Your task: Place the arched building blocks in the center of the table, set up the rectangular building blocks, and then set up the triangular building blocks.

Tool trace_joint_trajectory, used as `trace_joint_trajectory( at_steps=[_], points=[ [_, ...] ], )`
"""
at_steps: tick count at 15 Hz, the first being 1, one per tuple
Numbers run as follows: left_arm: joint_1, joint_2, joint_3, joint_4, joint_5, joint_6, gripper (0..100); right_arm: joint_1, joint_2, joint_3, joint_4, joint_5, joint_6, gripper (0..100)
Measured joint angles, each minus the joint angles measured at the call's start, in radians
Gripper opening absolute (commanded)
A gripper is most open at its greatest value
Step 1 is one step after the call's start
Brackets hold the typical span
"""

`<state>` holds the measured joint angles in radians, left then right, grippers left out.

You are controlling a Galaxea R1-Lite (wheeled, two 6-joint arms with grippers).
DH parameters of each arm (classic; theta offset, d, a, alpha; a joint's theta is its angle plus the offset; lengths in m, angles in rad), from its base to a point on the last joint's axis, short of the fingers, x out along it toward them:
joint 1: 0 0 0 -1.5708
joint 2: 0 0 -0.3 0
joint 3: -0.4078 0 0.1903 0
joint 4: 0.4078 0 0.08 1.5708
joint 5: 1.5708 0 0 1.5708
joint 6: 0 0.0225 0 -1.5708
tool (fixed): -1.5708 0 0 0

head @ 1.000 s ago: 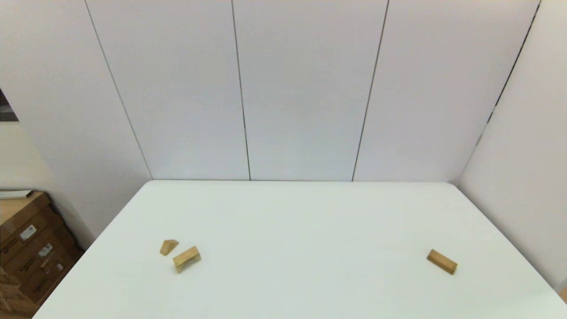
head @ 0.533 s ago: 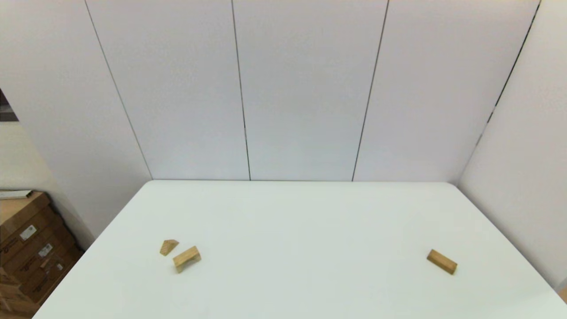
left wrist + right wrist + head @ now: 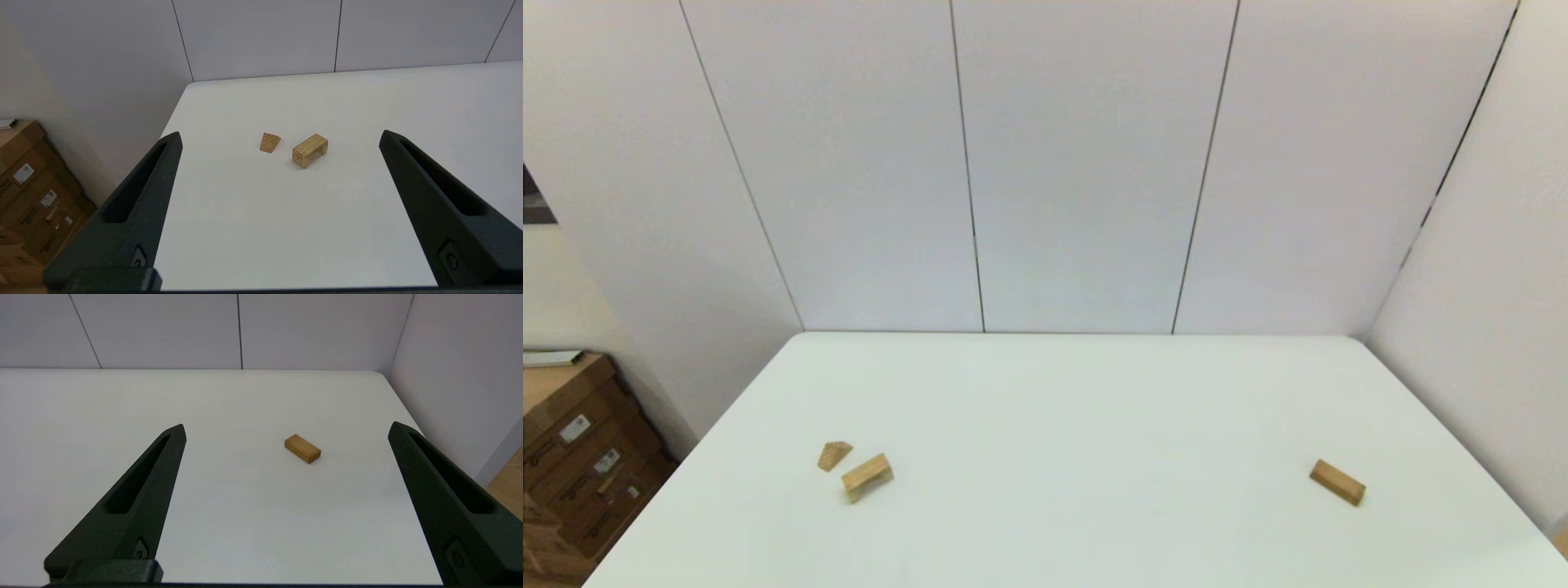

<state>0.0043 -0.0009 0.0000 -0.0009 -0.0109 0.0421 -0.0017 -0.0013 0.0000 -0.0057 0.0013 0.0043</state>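
Note:
The arched block (image 3: pixel 867 477) (image 3: pixel 310 150) lies on the left part of the white table (image 3: pixel 1078 425), standing on its two legs. Just beside it, farther left, is the small triangular block (image 3: pixel 833 455) (image 3: pixel 269 143). The rectangular block (image 3: pixel 1337 482) (image 3: pixel 302 448) lies flat near the table's right side. My left gripper (image 3: pixel 280 134) hangs open, well back from the arched and triangular blocks. My right gripper (image 3: pixel 288 426) is open too, well short of the rectangular block. Neither arm shows in the head view.
Cardboard boxes (image 3: pixel 572 457) (image 3: pixel 28 192) are stacked on the floor past the table's left edge. White wall panels stand behind the table and along its right side (image 3: pixel 1486 269).

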Motion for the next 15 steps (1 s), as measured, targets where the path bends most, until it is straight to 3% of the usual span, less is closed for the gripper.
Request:
trace_joint_trajectory(
  at_steps=[8,12,15],
  points=[
    [0.000,0.060,-0.105,0.049,0.022,0.004,100,0.000,0.000,0.000,0.000,0.000,0.000,100],
    [0.000,0.392,-0.266,0.074,0.008,-0.001,100,0.000,0.000,0.000,0.000,0.000,0.000,100],
    [-0.001,0.695,-0.359,0.044,-0.069,0.039,100,0.000,0.000,0.000,0.000,0.000,0.000,100]
  ],
)
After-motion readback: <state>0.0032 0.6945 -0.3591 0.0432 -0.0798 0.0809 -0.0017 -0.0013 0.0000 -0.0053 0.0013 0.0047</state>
